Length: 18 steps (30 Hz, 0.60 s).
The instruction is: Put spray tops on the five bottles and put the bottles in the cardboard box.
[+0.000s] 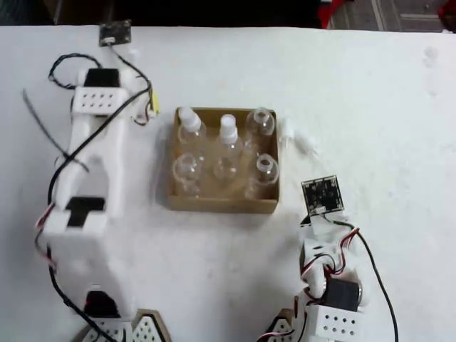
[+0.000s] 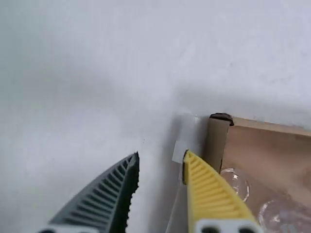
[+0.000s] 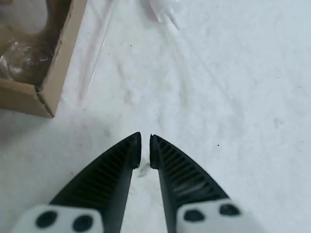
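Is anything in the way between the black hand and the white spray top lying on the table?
Nothing visible is. Just bare table lies between the right hand and the spray top. The cardboard box sits off to one side, not in the path.

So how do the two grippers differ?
The left gripper is grey and yellow, while the right gripper is all black. The left gripper is open and the right gripper is nearly shut. The left gripper is close by a corner of the box, and the right gripper is over the table, apart from the box. Both are empty and ridged inside.
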### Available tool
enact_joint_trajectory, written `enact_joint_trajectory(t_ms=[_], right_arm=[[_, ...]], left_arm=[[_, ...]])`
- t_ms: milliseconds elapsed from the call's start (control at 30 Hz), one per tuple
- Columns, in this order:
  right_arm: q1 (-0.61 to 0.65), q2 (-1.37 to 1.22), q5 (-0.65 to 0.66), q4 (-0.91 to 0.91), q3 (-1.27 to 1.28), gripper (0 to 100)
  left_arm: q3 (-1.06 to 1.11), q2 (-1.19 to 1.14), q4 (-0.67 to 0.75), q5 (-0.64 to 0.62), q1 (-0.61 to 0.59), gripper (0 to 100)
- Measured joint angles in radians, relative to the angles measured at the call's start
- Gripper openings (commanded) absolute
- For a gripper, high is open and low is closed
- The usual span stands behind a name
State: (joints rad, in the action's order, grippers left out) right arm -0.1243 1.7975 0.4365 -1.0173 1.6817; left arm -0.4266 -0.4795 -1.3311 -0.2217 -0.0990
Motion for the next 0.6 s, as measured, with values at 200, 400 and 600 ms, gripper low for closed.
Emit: enact_joint_trajectory(t_ms=[200, 400, 600], right_arm=[[0.0, 0.0, 0.0, 0.0, 0.0, 1.8], [0.0, 0.0, 0.0, 0.0, 0.0, 1.8], [0.0, 0.0, 0.0, 0.0, 0.0, 1.8]], left_arm=[[-0.307, -0.298, -0.114, 0.0, 0.0, 14], [-0.589, -0.499, -0.226, 0.0, 0.008, 14], [-0.836, -0.635, -0.33, 0.0, 0.034, 14]])
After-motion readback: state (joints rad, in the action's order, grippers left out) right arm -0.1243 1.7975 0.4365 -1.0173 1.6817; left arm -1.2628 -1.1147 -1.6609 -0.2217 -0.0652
